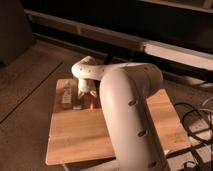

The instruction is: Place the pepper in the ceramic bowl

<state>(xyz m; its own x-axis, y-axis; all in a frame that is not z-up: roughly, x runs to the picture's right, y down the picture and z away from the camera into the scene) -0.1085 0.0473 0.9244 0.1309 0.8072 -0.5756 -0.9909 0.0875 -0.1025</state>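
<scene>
My gripper (86, 96) hangs from the white arm (125, 100) over the back left part of the wooden table (80, 135). A small bright red-orange piece, the pepper (92, 102), shows right beside the gripper's tip, at or just above the table top. I cannot tell whether the gripper is touching it. No ceramic bowl is in view; the arm hides the middle and back right of the table.
A clear plastic packet (66, 95) and a small pale block (77, 104) lie just left of the gripper. Black cables (196, 120) lie on the floor to the right. A dark ledge (125, 40) runs behind the table.
</scene>
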